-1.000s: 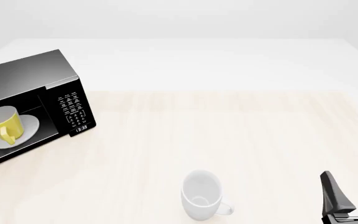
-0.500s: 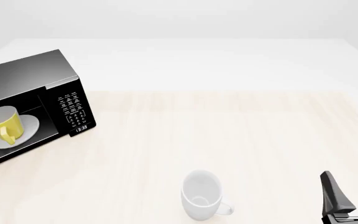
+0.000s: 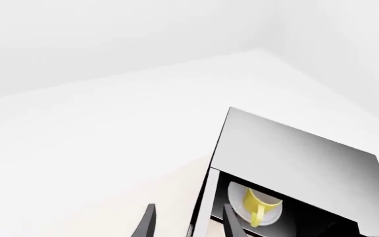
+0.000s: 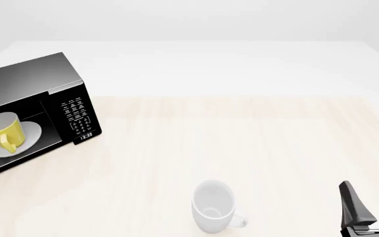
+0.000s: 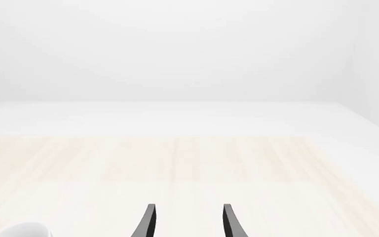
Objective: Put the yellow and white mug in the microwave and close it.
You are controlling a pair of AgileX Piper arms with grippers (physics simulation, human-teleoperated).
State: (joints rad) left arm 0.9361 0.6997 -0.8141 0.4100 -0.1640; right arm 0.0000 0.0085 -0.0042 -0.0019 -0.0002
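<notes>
Pale wooden surface [image 4: 242,138], nothing moved in last second | small yellow and white mug [image 4: 4,132] on round plate inside large black boxy microwave [image 4: 35,111], frame left, door open | closing remains | left jaws [image 3: 185,223] spread | right jaws [image 4: 372,202] spread, lower right | all-white mug [image 4: 214,206] untouched

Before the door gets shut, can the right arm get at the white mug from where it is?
Probably yes. The right gripper sits open just right of the white mug, with only bare table between them.
</notes>
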